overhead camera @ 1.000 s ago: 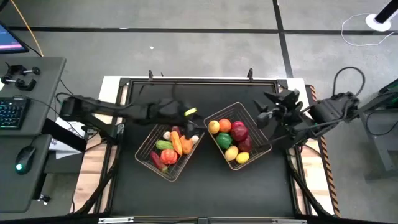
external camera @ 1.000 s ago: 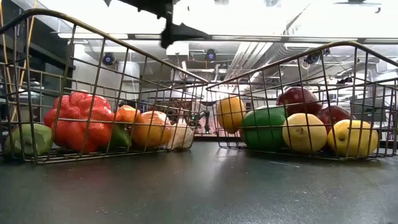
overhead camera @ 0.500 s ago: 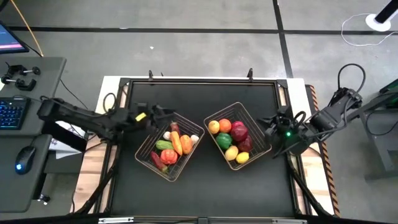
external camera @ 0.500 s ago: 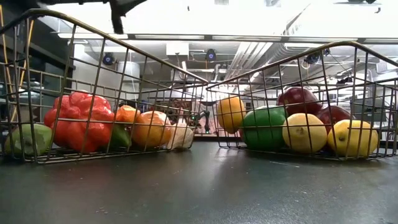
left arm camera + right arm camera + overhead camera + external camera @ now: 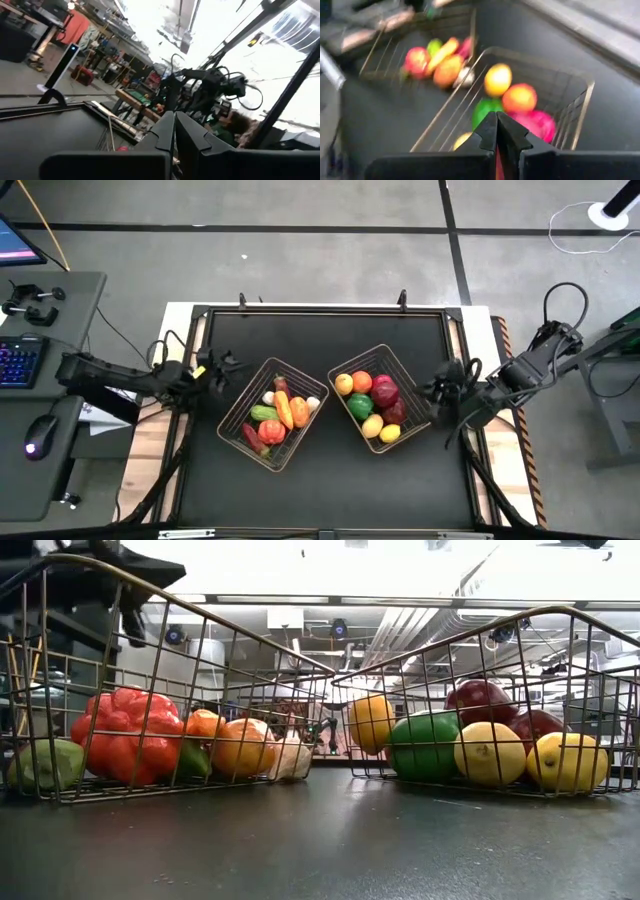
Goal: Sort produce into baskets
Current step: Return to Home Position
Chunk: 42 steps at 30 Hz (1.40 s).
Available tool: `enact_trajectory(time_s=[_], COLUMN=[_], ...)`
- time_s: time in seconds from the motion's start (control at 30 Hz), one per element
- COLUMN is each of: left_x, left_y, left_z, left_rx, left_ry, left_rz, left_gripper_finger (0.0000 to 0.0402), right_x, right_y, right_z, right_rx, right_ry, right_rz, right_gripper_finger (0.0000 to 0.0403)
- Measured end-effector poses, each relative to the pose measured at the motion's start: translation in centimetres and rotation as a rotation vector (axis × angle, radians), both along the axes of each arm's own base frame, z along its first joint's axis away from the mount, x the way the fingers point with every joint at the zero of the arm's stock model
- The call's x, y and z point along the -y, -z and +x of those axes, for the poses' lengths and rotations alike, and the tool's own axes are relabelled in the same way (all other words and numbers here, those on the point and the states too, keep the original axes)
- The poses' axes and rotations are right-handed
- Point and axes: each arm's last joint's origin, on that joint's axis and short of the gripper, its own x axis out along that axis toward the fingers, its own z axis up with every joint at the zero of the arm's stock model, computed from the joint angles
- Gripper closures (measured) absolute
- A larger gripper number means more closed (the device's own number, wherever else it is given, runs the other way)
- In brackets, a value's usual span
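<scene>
Two wire-mesh baskets stand side by side on the black table. The left basket (image 5: 243,393) holds red, orange, green and white produce (image 5: 278,412). The right basket (image 5: 410,378) holds orange, yellow, red and green produce (image 5: 372,398). My left gripper (image 5: 228,363) is shut and holds nothing; it hangs beside the left basket's far-left side, near the table's left edge, and points slightly upward into the room (image 5: 175,125). My right gripper (image 5: 437,388) is also shut and holds nothing; it hangs just right of the right basket and slants down toward it (image 5: 497,127).
Bare black tabletop (image 5: 330,490) lies between the baskets and the near edge. A raised frame (image 5: 320,308) runs round the table. A desk with keyboard (image 5: 18,362) and mouse (image 5: 38,435) stands left of the table. Cables (image 5: 560,300) hang to its right.
My left gripper has drawn back from above the left basket toward the table's left edge, sinking and tipping upward. My right gripper has moved along the right basket's right side toward the near edge and sunk, and it has shut. The produce and baskets have stayed in place.
</scene>
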Motion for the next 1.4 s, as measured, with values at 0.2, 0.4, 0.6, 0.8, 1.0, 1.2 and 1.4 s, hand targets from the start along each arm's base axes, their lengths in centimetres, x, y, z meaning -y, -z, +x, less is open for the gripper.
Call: enact_trajectory(time_s=[0.2,0.4,0.6,0.8,1.0,1.2,1.4], left_x=[0.0,0.0,0.1,0.1,0.1,0.1,0.1], left_y=[1.3,1.5,1.5,1.6,1.7,1.7,1.9], left_z=[-1.4,-1.9,-2.0,-1.9,-1.9,-1.9,-1.8], left_rx=[0.006,-0.018,-0.009,-0.023,-0.031,-0.038,-0.054], left_ry=[0.048,0.099,0.107,0.107,0.107,0.107,0.107], left_rz=[0.004,0.007,-0.005,-0.004,-0.004,-0.004,-0.003], left_gripper_finger=[0.0401,0.0401,0.0401,0.0401,0.0401,0.0401,0.0401], right_x=[-0.2,-0.8,-1.8,-0.8,2.0,4.3,5.0], right_y=[0.2,1.2,4.4,7.1,8.8,11.4,15.2], right_z=[-0.1,-0.6,-2.1,-2.6,-2.4,-2.3,-2.1], right_rx=[-0.014,-0.053,0.046,0.296,0.449,0.532,0.588], right_ry=[0.031,0.018,0.006,-0.009,-0.122,-0.208,-0.256], right_rz=[0.162,0.161,0.203,0.242,0.171,0.078,0.056], right_gripper_finger=[0.0402,0.0403,0.0403,0.0403,0.0403,0.0403,0.0403])
